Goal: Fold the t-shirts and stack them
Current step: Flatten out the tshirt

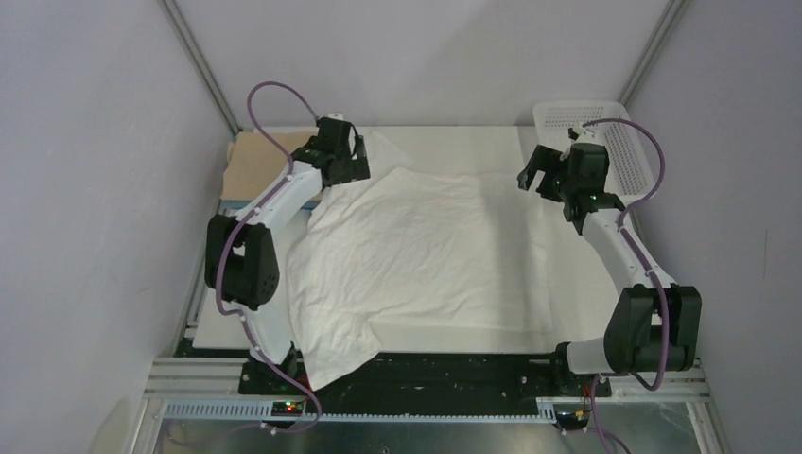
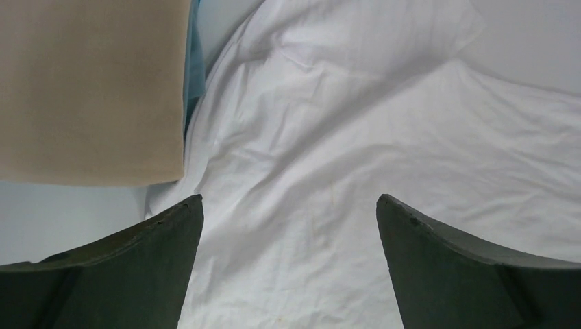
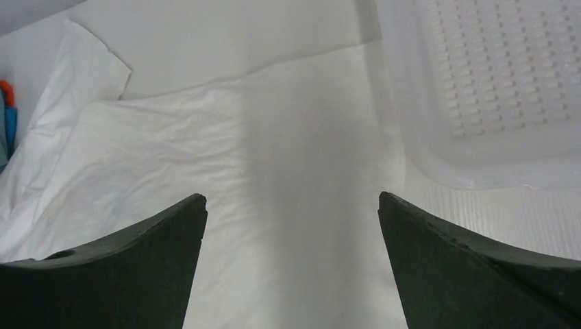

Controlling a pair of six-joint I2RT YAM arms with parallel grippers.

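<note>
A white wrinkly t-shirt [image 1: 426, 246] lies spread over the middle of the table, one corner hanging over the near edge. A folded tan t-shirt [image 1: 257, 161] lies at the far left on a light blue t-shirt, of which only an edge [image 2: 194, 68] shows. My left gripper [image 1: 352, 156] is open and empty above the white shirt's far left part [image 2: 329, 171], beside the tan shirt [image 2: 89, 89]. My right gripper [image 1: 531, 175] is open and empty above the white shirt's far right edge [image 3: 226, 157].
A white perforated plastic basket [image 1: 615, 142] stands at the far right corner, close to my right gripper; its rim shows in the right wrist view [image 3: 479, 168]. Grey walls close in the table at the left, right and back.
</note>
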